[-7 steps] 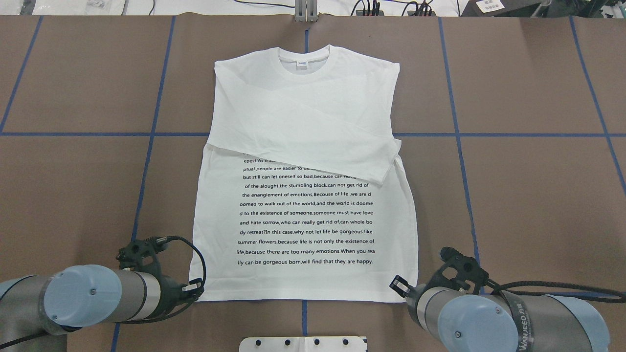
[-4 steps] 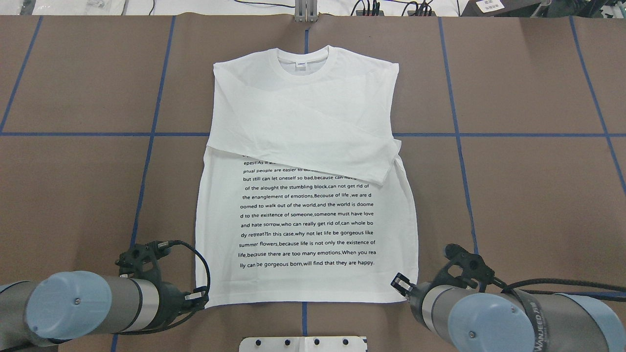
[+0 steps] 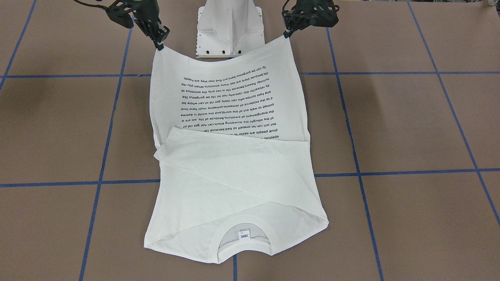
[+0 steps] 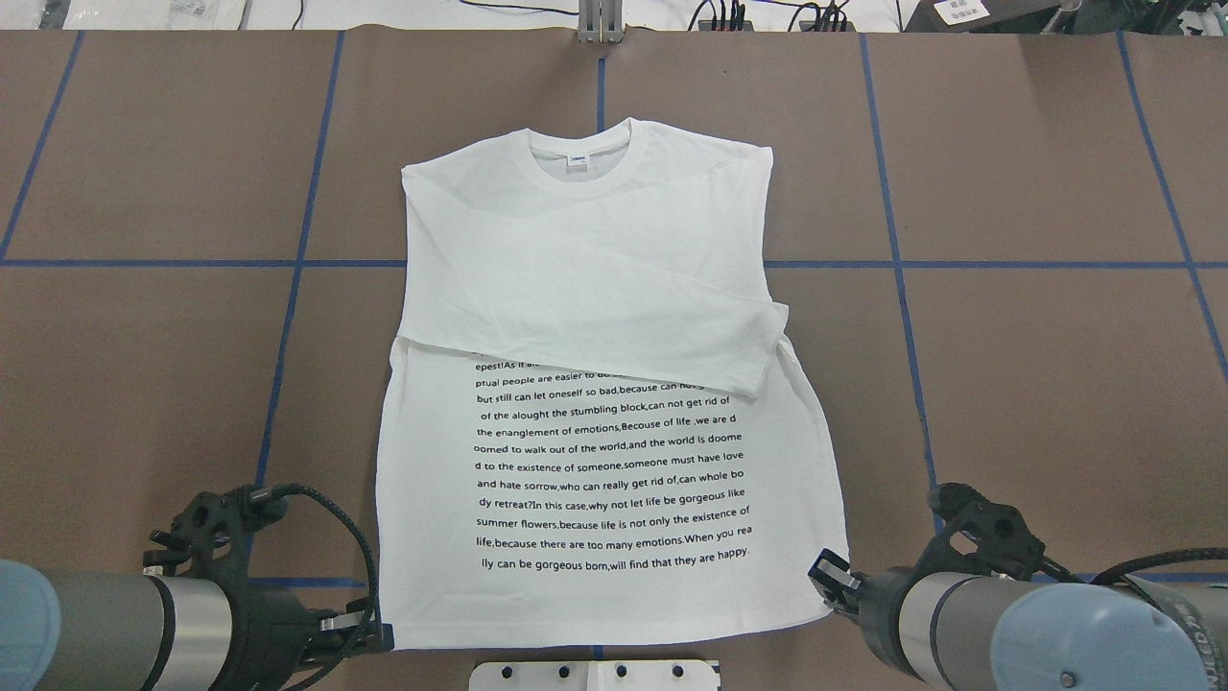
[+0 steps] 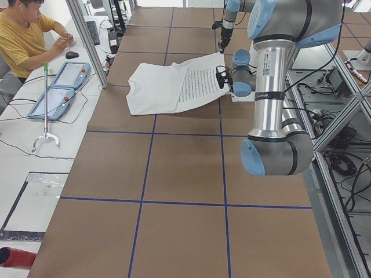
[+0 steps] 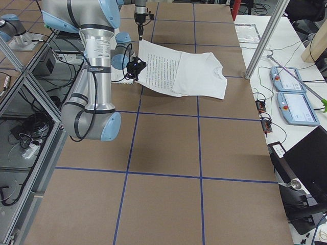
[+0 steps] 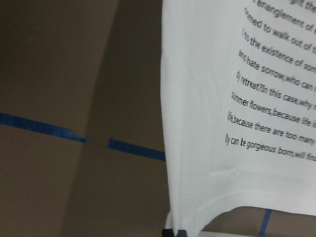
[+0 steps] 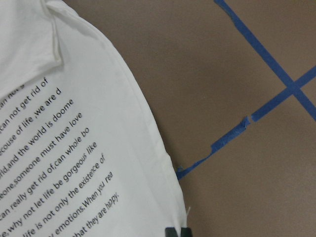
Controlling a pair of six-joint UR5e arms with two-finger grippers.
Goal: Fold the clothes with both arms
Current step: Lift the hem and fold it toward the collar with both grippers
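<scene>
The white T-shirt (image 4: 595, 259) lies front up on the brown table, collar (image 4: 578, 158) at the far end. Both long sleeves are folded across the chest above the black text block (image 4: 609, 470). My left gripper (image 4: 379, 633) is shut on the hem's left corner. My right gripper (image 4: 827, 574) is shut on the hem's right corner. Both corners are held up off the table, so the lower half of the shirt (image 3: 234, 168) slopes up to the left gripper (image 3: 288, 33) and right gripper (image 3: 159, 43). The wrist views show the pinched hem at the left fingertips (image 7: 175, 232) and right fingertips (image 8: 178, 231).
The white metal pedestal base (image 4: 595, 675) stands between the arms just behind the lifted hem. Blue tape lines (image 4: 288, 264) grid the table. An operator (image 5: 29, 35) sits at a side desk with teach pendants (image 5: 64, 81) beyond the table's far edge.
Both grippers have drawn back toward the robot and lifted the hem corners. The whole shirt has slid toward the robot, and its collar now sits nearer.
</scene>
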